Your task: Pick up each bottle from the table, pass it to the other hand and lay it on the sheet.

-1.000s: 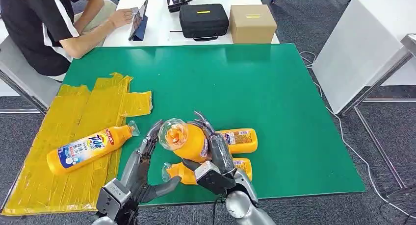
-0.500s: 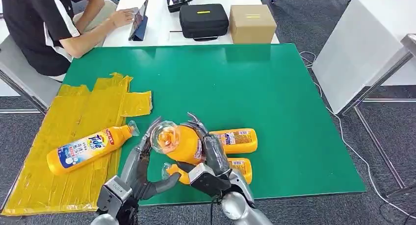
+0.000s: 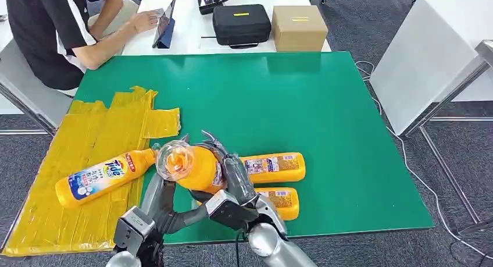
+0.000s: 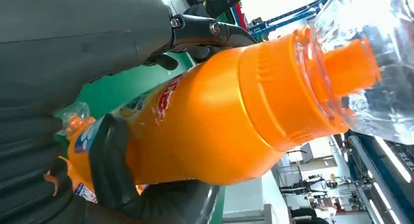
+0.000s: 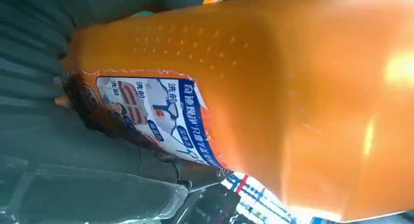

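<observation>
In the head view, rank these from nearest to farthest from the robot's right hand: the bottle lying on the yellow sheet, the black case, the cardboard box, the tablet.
From the right hand:
1. Bottle on the yellow sheet, to its left on the table's near side.
2. Black case, straight ahead on the white table.
3. Tablet and cardboard box, far left and far right there; too close to call.

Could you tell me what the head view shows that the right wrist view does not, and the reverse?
Head view alone: the yellow sheet with one bottle lying on it, two bottles on the green table, a seated person, the left hand. Right wrist view alone: the held bottle's blue-and-white label close up. Both: the right hand gripping that bottle.
</observation>
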Robot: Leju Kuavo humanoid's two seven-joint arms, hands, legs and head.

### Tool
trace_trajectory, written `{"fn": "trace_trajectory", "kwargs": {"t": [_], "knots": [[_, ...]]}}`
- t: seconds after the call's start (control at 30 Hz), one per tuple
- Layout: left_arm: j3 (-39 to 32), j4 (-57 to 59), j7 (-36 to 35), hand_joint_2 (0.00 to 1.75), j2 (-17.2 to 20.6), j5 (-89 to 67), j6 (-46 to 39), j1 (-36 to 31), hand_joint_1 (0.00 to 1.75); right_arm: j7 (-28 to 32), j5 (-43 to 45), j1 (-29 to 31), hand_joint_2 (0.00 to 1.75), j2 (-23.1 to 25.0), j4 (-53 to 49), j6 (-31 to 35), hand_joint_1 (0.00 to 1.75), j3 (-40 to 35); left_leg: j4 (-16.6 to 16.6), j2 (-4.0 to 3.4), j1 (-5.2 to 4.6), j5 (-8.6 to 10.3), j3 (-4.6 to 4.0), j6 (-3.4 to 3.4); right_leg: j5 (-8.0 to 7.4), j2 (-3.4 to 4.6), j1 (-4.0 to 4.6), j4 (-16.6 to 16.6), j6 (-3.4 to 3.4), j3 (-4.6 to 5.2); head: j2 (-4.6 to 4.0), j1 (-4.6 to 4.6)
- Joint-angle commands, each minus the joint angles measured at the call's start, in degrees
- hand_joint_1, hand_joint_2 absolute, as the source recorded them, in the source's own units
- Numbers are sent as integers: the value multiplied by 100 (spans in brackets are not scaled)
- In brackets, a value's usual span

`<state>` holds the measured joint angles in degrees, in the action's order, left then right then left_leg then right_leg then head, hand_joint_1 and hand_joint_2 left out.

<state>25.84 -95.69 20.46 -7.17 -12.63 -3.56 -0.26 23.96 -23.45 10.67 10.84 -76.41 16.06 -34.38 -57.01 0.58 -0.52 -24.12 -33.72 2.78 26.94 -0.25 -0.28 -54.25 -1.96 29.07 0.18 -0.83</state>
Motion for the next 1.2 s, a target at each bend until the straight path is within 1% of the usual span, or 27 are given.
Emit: {"fn": "trace_trajectory", "kwargs": {"t": [0.03, 0.2, 0.43, 0.53, 0.57, 0.63, 0.67, 0.73, 0.77, 0.87, 1.2], "knots": [[-9, 257, 10, 175, 56, 20, -40, -125, 0, 1, 37, 312, 175, -125, 561, -34, 175, -171, 6, -7, 2, -1, 12, -11, -1, 5, 1, 8, 3, -12, 2, 0], [6, 176, 18, 175, 74, 7, -68, -103, 0, 25, 53, 366, 175, -95, 606, -47, 175, -220, 5, -8, 3, -3, 16, -14, 0, 6, 2, 7, 4, -16, 0, 0], [-41, 224, 19, 175, 79, -27, -167, -68, 0, 63, 107, 542, 175, 8, 1014, -184, 175, -373, 6, -11, 1, -3, 14, -11, 0, 9, 1, 6, 3, -12, 0, 0], [-33, 255, 43, 175, 35, -122, -256, -38, 0, 105, 83, 561, 175, 51, 1159, -82, 175, -345, 7, -12, 3, -2, 14, -11, -2, 10, 2, 8, 3, -13, 0, 0], [-23, 250, 44, 175, 24, -131, -258, -31, 0, 114, 111, 556, 175, 62, 1168, -72, 175, -313, 9, -15, 3, -5, 24, -17, 0, 13, 3, 10, 5, -22, 0, 2], [-9, 240, 42, 175, 12, -140, -258, -49, 0, 112, 133, 580, 175, 75, 1177, -109, 175, -307, 5, -7, 4, -2, 14, -12, -1, 6, 4, 8, 3, -14, 2, 0], [-8, 245, 37, 175, 14, -142, -252, -68, 0, 113, 129, 601, 175, 89, 1185, -129, 175, -326, 7, -8, 4, -5, 23, -18, 2, 6, 3, 10, 4, -24, 0, 0], [-2, 256, 21, 175, 24, -122, -208, -107, 0, 93, 116, 675, 175, 119, 1242, -245, 175, -417, 4, -7, 2, -1, 10, -10, -1, 6, 2, 5, 2, -9, 0, 0], [1, 259, 20, 175, 25, -120, -199, -113, 0, 89, 115, 685, 175, 125, 1252, -260, 175, -428, 5, -14, 3, -6, 21, -18, 2, 11, 2, 6, 5, -19, 0, 0], [9, 273, 18, 175, 19, -114, -178, -138, 0, 73, 99, 737, 175, 152, 1335, -337, 175, -526, 5, -12, 4, -4, 17, -17, 0, 10, 3, 7, 5, -16, 0, 2], [-9, 374, 30, 175, 8, -107, -188, -184, 0, 59, 78, 801, 175, 223, 1504, -338, 175, -583, 7, -6, 2, -3, 17, -15, 2, 4, 1, 7, 4, -16, 0, 0]]}}
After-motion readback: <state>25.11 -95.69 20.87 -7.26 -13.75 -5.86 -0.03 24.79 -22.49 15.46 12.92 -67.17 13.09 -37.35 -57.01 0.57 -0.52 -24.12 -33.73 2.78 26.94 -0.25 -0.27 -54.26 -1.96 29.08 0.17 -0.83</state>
